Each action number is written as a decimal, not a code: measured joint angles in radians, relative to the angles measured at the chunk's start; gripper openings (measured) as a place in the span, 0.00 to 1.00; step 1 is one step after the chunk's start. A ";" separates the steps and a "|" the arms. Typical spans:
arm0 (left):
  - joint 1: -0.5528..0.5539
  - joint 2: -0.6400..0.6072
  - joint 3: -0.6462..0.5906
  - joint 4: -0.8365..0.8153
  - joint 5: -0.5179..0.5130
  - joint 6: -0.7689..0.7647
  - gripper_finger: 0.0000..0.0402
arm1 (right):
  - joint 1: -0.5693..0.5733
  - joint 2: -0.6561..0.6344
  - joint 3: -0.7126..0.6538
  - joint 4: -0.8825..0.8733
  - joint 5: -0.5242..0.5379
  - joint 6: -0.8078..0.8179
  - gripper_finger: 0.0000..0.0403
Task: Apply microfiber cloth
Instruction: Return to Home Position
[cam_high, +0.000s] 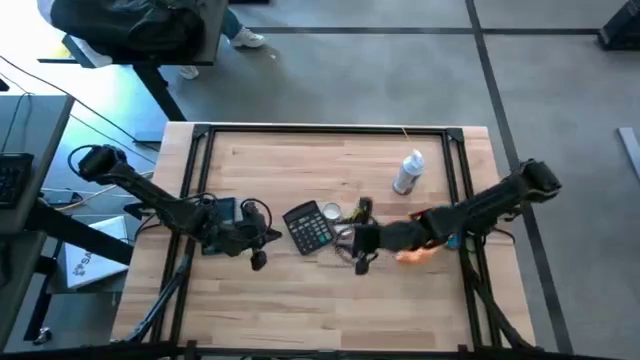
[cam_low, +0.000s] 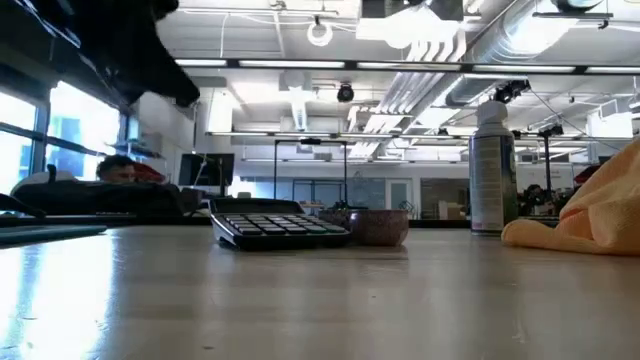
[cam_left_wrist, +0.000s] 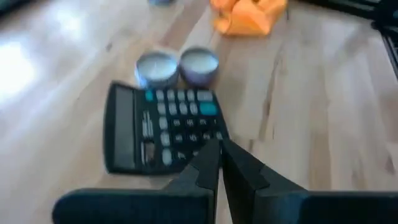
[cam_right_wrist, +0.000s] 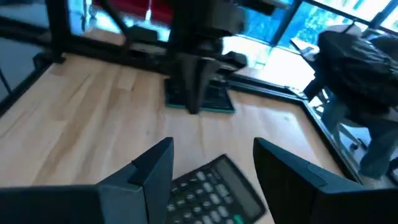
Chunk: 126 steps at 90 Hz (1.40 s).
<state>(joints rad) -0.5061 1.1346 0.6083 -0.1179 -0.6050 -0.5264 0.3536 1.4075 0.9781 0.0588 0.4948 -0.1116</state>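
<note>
Cloth (cam_high: 418, 254) on table (cam_high: 300, 160) under our right arm (cam_high: 480, 205) | left gripper (cam_left_wrist: 219, 144) pinched together, right gripper (cam_right_wrist: 212, 152) spread, both empty | step: we judge homing | next: we lift clear of calculator (cam_high: 310, 227), retract

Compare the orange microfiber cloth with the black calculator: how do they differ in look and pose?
The microfiber cloth is bright orange and soft, bunched in a crumpled heap. The calculator is black and rigid, lying flat with its keys up. In the high view the cloth sits partly under the right arm, while the calculator lies in the open between the left gripper and the right gripper. Both rest on the table, and neither is held.
</note>
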 joint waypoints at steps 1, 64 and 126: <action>-0.002 -0.002 -0.005 0.009 0.000 0.008 0.00 | -0.005 -0.009 -0.010 0.005 -0.001 0.000 0.47; 0.182 -0.074 -0.237 0.531 0.100 0.346 0.00 | -0.007 -0.899 -0.619 0.070 -0.207 0.130 0.45; 0.571 -0.174 -0.383 0.585 0.450 0.419 0.00 | 0.027 -1.319 -0.848 -0.101 -0.060 0.117 0.01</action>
<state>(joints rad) 0.0646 0.9609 0.2253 0.4671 -0.1546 -0.1071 0.3801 0.0882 0.1299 -0.0424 0.4351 0.0049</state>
